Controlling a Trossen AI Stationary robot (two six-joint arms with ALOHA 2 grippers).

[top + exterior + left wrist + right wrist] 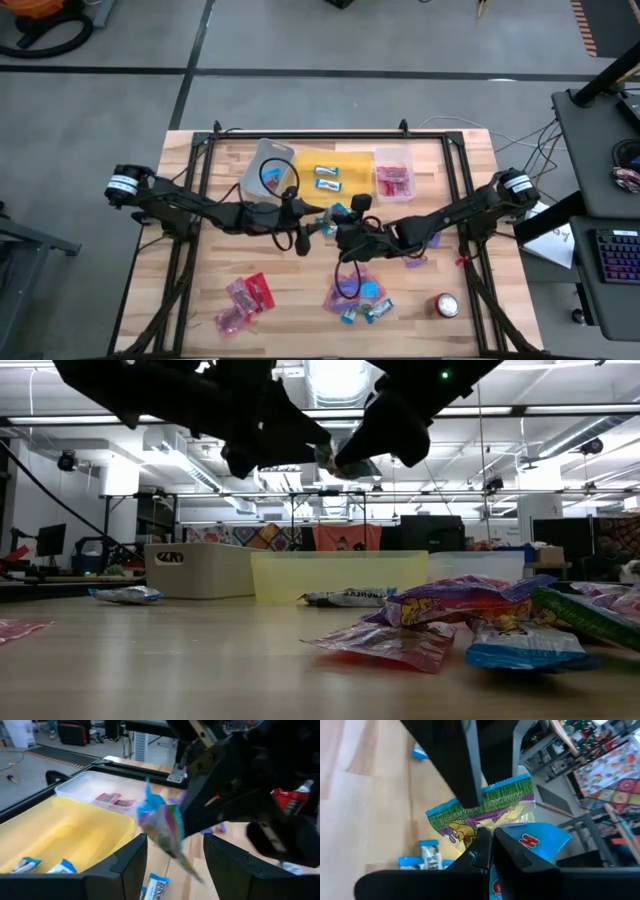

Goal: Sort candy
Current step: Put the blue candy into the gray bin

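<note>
A candy packet [162, 827] with a blue, green and purple wrapper hangs in the air over the table's middle. My right gripper [492, 840] is shut on it. My left gripper [175, 862] is open, and its two fingers stand on either side of the packet without touching it. In the high view the two grippers meet nose to nose, left gripper [308, 230] and right gripper [345, 228]. Blue-and-white candy [327, 177] lies in the yellow bin [350, 160]. Red candy [393, 180] lies in the clear bin [392, 153]. My right gripper pinches the packet between its two shut fingers, at the wrapper's side [487, 822] below the green serrated end [512, 790]. The packet is lifted clear of the table and hangs tilted, its lower tail [192, 870] reaching down between the left gripper's fingers.
A grey bin [268, 165] stands left of the yellow one. Near the front edge lie a red-pink pile [245, 298], a mixed pile [358, 295] and a round red and silver can [446, 305]. A few purple pieces [418, 262] lie under the right arm.
</note>
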